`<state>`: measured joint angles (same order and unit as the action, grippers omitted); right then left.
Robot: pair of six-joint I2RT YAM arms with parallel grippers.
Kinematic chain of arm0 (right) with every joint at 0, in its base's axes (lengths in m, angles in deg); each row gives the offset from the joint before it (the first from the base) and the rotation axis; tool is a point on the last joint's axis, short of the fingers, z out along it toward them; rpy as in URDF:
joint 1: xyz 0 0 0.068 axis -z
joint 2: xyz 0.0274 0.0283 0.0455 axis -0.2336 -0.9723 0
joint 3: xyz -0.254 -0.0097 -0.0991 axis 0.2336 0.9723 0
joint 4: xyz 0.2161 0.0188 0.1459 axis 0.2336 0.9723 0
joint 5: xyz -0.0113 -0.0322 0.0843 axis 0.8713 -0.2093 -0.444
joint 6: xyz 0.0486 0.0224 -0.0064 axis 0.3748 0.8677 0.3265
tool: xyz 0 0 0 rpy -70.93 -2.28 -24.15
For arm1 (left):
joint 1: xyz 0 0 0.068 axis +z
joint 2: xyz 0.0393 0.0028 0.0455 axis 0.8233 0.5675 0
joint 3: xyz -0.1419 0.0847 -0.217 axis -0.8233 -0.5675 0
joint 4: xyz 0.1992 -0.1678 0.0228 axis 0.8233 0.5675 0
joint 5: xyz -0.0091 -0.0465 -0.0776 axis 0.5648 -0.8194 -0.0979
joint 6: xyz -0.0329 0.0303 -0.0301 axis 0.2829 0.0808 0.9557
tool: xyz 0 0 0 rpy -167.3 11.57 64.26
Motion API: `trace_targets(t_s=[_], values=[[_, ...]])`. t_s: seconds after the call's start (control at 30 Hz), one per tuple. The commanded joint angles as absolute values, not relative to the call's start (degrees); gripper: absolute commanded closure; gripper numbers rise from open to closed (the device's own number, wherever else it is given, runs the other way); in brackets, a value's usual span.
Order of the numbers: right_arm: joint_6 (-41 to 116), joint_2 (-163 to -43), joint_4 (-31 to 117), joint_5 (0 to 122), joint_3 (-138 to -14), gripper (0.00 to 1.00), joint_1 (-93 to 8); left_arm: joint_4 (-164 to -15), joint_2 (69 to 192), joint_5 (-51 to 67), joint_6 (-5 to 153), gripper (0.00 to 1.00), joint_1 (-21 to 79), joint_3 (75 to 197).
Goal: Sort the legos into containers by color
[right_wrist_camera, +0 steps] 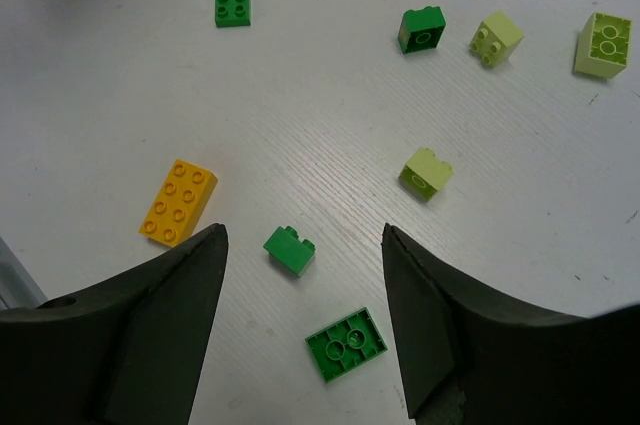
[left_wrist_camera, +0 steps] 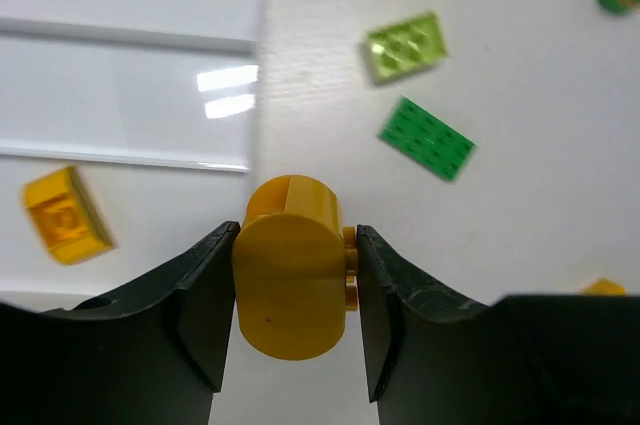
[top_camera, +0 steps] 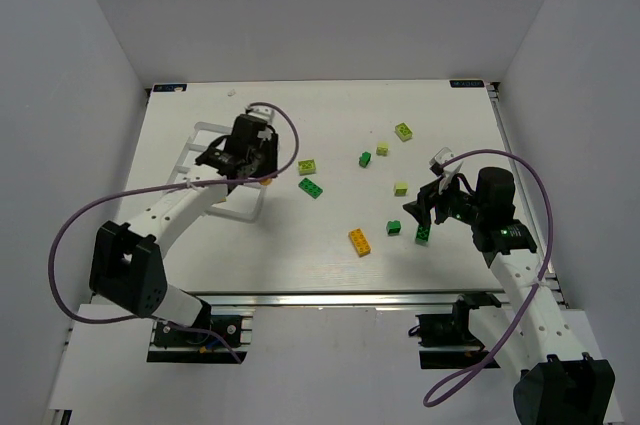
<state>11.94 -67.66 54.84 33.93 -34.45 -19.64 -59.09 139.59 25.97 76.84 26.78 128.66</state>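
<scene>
"Top external: what is the biggest thing in it?"

"The white worktop [top_camera: 330, 125]. The clear divided tray [top_camera: 197, 135] sits on its left part, and loose bricks are scattered over the middle and right."

"And the arms?"

"The left hand [left_wrist_camera: 295, 245] is at the tray's right rim, clamped on a rounded orange-yellow brick [left_wrist_camera: 290, 290] — the left wrist view shows both fingers pressed against its sides. The right hand [right_wrist_camera: 302, 235] hangs over the right-hand scatter, fingers spread apart with nothing gripped."

"Anything inside the tray?"

"A second orange-yellow brick [left_wrist_camera: 65, 213] lies in the compartment nearest the left wrist camera."

"Which bricks are on the worktop?"

"Just right of the tray are a flat lime brick [left_wrist_camera: 405, 45] and a long dark green brick [left_wrist_camera: 427, 138], close together but apart. In the right wrist view a small dark green brick [right_wrist_camera: 288, 250] lies below the gap between the fingers. A long orange-yellow brick [right_wrist_camera: 178, 202] is to its left, and an overturned dark green brick [right_wrist_camera: 346, 343] is nearer the camera. Farther out lie a lime brick [right_wrist_camera: 425, 173], a square dark green brick [right_wrist_camera: 421, 29], a pale lime brick [right_wrist_camera: 496, 37] and a larger pale lime brick [right_wrist_camera: 603, 43] — none touching."
</scene>
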Motion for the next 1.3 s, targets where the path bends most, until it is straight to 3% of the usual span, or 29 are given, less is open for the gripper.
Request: trace_targets(t_s=[0.0,0.27,0.3,0.37,0.4,0.53,0.63,0.73,0.97,1.03,1.1,1.17,1.27], values=[[11.35,-66.79,54.02,33.04,-35.72,0.32,-19.84,-54.98,139.58,29.72,76.82,1.00,31.76,129.17],[10.74,-66.61,53.93,32.07,-35.19,0.31,-19.93,-55.50,143.45,31.39,77.17,1.00,37.75,126.88],[10.65,-66.70,53.93,31.81,-35.11,0.32,-20.01,-55.85,143.71,31.39,77.09,0.90,37.75,126.71],[10.56,-66.88,53.93,31.46,-35.02,0.31,-20.01,-55.68,144.24,31.48,77.00,0.82,39.15,127.06],[10.04,-66.88,53.93,31.19,-34.93,0.31,-19.93,-55.68,144.59,31.57,77.00,0.71,39.16,127.06],[9.15,-67.05,53.05,31.63,-34.14,0.30,-20.54,-55.15,146.00,31.04,76.82,0.55,40.30,126.53],[7.93,-68.54,53.49,30.49,-35.01,0.31,-21.59,-55.32,146.00,30.34,76.91,0.32,41.44,125.48],[4.69,-70.74,56.21,29.87,-36.51,0.30,-24.48,-55.59,145.22,29.11,76.91,0.21,41.45,125.47],[1.42,-78.46,61.49,40.48,-39.85,0.27,-33.54,-57.08,136.81,23.85,77.96,0.22,41.45,124.08],[1.68,-80.05,61.84,44.09,-40.11,0.26,-37.30,-61.46,131.62,20.42,77.79,0.28,41.45,119.43],[3.43,-82.60,61.76,48.84,-40.73,0.26,-42.40,-67.61,121.86,16.28,77.61,0.48,41.45,112.60],[6.85,-86.03,61.49,53.57,-41.25,0.24,-46.87,-73.22,111.53,13.47,77.61,0.60,41.45,108.18],[10.11,-90.16,60.17,57.54,-41.78,0.20,-50.93,-76.59,102.78,15.30,76.65,0.56,40.92,102.28]])
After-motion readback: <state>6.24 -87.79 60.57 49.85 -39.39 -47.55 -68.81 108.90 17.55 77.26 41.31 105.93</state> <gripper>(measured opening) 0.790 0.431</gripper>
